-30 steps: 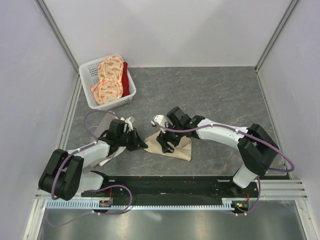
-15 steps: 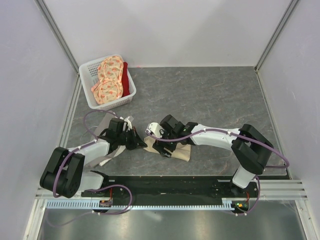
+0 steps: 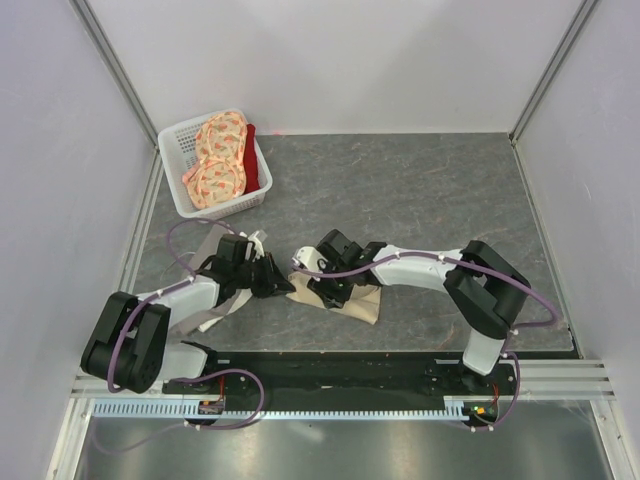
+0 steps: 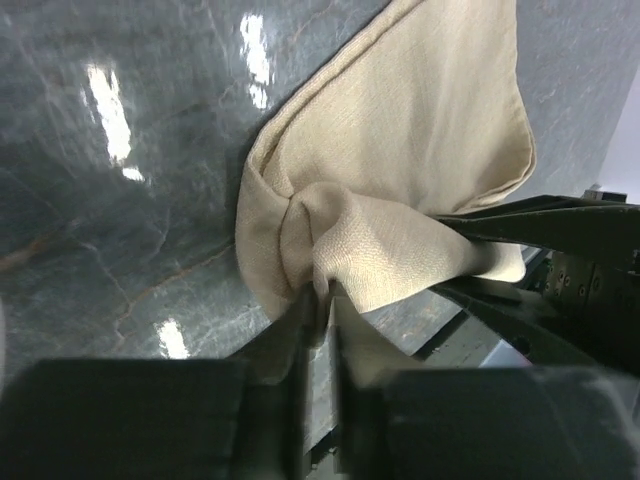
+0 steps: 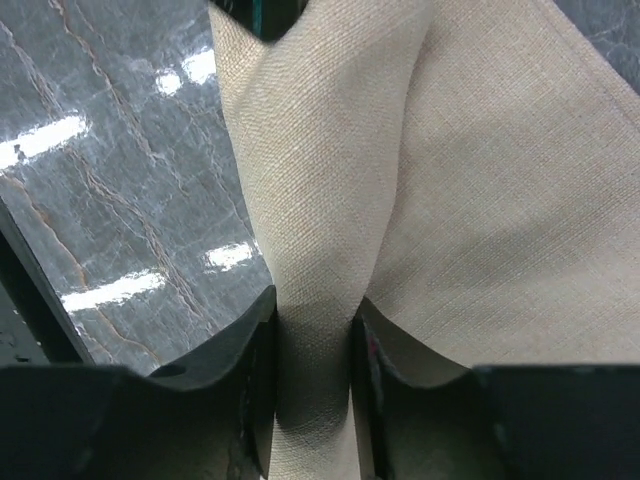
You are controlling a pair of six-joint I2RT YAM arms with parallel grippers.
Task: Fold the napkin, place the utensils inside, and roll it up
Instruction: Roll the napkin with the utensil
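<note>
Just now the right tool has come down onto the napkin and pinched in from wide open. Its jaws now clamp a raised ridge of the beige cloth, which runs up between them in the right wrist view. The left tool's jaws stand almost together, with a bunched corner of the napkin caught at their tips. The napkin, about as wide as a moment ago, is on the surface, well apart from the basket and nearer the arm bases than the basket is. With both tools gripping cloth, I judge the fold is being drawn over. The utensils cannot be made out anywhere, so placing them and rolling are still to do.
</note>
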